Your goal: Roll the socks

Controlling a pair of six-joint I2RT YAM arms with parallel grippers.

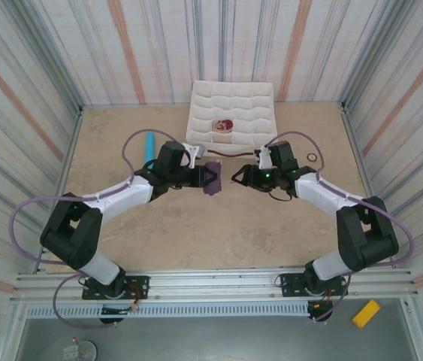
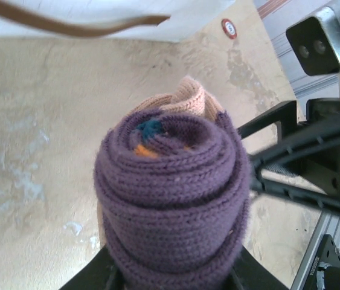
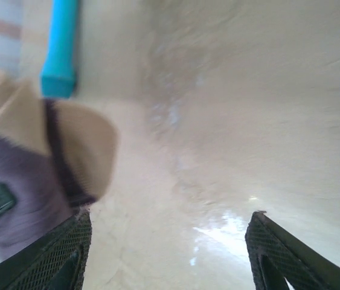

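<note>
The socks [image 2: 173, 199] are wound together into one thick roll, the dark purple one outside with orange and blue showing at its centre and the beige one poking out at the top. My left gripper [image 2: 173, 275] is shut on the roll's lower part and holds it well above the table, in front of the tray; from above the roll [image 1: 214, 186] sits at my left gripper [image 1: 209, 180]. My right gripper [image 1: 236, 177] faces it from the right, a short gap away, open with nothing between its fingers [image 3: 67, 254]. The roll [image 3: 31, 157] lies left of them.
A white quilted tray [image 1: 249, 105] stands at the back with a small red and pink item [image 1: 222, 126] in it. A light-blue cylinder [image 1: 149, 147] lies behind my left arm. A small ring [image 1: 312, 157] rests at the right. Striped walls enclose the tan table.
</note>
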